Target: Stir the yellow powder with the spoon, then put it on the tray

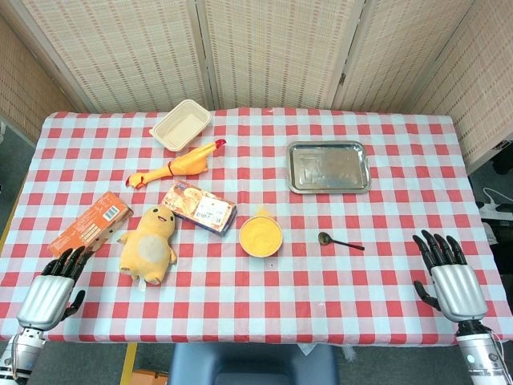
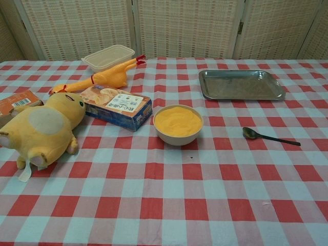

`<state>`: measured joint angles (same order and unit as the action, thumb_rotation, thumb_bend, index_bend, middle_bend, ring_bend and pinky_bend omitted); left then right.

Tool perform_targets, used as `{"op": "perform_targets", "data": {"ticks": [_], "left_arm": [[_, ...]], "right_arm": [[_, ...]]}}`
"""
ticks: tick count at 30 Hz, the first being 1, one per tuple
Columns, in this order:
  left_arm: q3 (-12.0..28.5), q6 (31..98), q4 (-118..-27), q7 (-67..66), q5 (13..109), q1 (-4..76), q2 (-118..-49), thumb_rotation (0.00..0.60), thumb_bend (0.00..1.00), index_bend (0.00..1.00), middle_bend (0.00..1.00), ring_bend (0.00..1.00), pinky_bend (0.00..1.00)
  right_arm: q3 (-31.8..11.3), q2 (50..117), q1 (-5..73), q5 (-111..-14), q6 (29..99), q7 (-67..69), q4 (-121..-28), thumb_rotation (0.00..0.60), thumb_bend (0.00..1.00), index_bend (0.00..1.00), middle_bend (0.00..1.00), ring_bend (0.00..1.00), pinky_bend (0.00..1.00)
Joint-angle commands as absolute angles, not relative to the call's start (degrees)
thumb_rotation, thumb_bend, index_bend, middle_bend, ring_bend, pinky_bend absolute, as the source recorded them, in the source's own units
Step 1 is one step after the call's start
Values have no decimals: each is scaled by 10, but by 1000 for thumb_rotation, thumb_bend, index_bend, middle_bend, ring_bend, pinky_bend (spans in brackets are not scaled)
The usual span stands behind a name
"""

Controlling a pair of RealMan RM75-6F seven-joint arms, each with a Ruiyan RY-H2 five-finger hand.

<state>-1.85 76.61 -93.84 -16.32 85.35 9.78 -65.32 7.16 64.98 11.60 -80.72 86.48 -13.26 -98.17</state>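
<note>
Spoon point(image 1: 340, 241) seen lying right of centre, untouched.
It is placed between the powder bowl point(image 1: 260, 236) and the right hand point(image 1: 450, 273), lower right, fingers spread, holding nothing; tray point(image 1: 329, 167) above.

Woven folding screen point(image 1: 272, 48) behind, red-and-white checked table point(image 1: 385, 273), grey floor point(image 1: 16, 144) at the sides
</note>
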Motion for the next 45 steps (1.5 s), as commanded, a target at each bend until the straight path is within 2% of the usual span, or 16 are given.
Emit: {"op": "perform_targets", "data": {"ticks": [1,2,4,7,9,15,20,23,32,41,45], "left_arm": [[-17,761,-938,-157,847,98,-651,600,456,0,0,0,199],[-16,759,-938,-154,845,99,-650,600,456,0,0,0,199],[-15,755,-937,-146,843,101,-648,600,456,0,0,0,199],[-16,748,-936,-135,846,105,-644,600,459,0,0,0,199],[-17,744,-934,-127,847,106,-641,600,466,0,0,0,199],[-21,734,-929,-98,847,108,-630,600,466,0,0,0,200],[-22,729,-925,-78,847,110,-624,600,467,0,0,0,199],[-23,726,-924,-72,849,111,-622,600,466,0,0,0,200],[-23,714,-918,-66,846,116,-624,600,467,0,0,0,200],[-24,710,-917,-65,844,118,-625,600,466,0,0,0,200],[-25,709,-916,-65,845,118,-625,600,474,0,0,0,200]], "right_arm": [[47,675,117,-790,853,-114,-967,600,295,44,0,0,20],[30,689,122,-777,846,-109,-961,600,295,67,0,0,20],[3,712,140,-757,822,-109,-947,600,315,174,0,0,21],[-43,741,189,-697,748,-151,-934,600,381,300,0,0,21],[-69,766,222,-660,708,-190,-925,600,383,361,0,0,21],[-104,830,300,-561,640,-326,-908,600,383,397,0,0,20],[-113,885,332,-506,636,-390,-883,600,374,407,0,0,21],[-107,907,340,-489,634,-404,-871,600,333,401,0,0,21],[-86,936,338,-485,644,-411,-841,600,266,346,0,0,21],[-83,951,334,-484,644,-398,-815,600,266,445,1,0,20],[-84,958,336,-483,638,-393,-800,600,271,454,2,0,20]]}}
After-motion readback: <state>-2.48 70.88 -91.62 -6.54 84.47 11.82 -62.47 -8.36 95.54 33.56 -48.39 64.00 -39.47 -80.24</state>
